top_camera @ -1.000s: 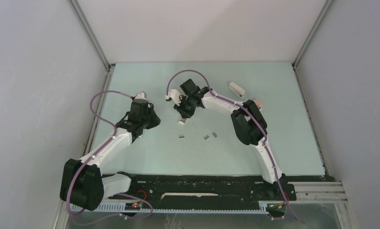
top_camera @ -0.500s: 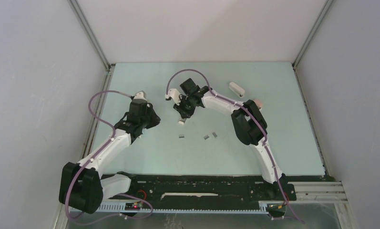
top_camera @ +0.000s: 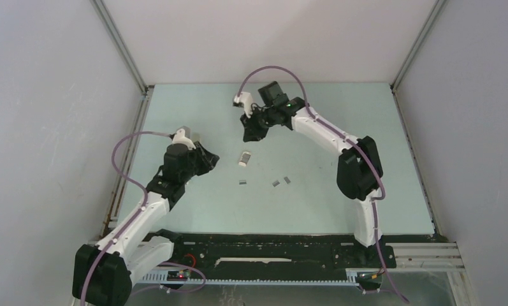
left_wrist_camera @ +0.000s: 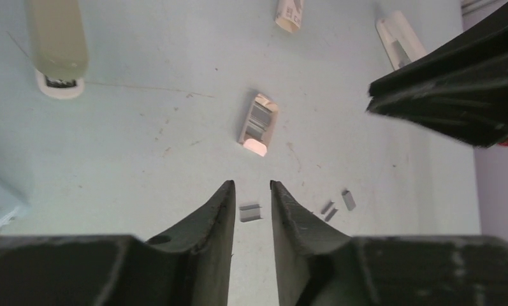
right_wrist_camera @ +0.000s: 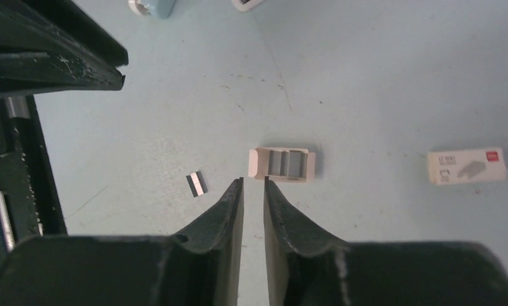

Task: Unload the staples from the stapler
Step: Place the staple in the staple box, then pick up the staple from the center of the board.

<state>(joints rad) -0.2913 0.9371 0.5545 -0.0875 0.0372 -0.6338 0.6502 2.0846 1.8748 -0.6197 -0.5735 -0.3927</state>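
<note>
Since a second ago the right arm [top_camera: 327, 132] has risen higher above the worktop [top_camera: 327, 213], leaving the small open tray [top_camera: 243, 158] lying by itself. The left arm [top_camera: 150, 197] has risen slightly, and its fingers have parted a little.

Closest to the near edge, about midway across, the staples [top_camera: 243, 183] lie loose on the worktop. They are three short grey strips in a rough row, one on the left and two close together on the right. Just beyond the left strip sits the tray, with more grey strips inside it.

The left pincer [left_wrist_camera: 251, 186] hovers on the tray's left-edge side, part-way open and holding nothing. In its wrist view the left strip shows through the gap, lying on the surface below.

Further toward the far edge hangs the right pincer [right_wrist_camera: 252, 182], its fingers only a narrow slit apart and empty. In its own view the tray lies just past its tips, and a white box [right_wrist_camera: 466, 166] rests well apart from the tray.

A pale stapler [left_wrist_camera: 57, 44] shows in the left wrist view, lying on the worktop well clear of the tray and the strips.
</note>
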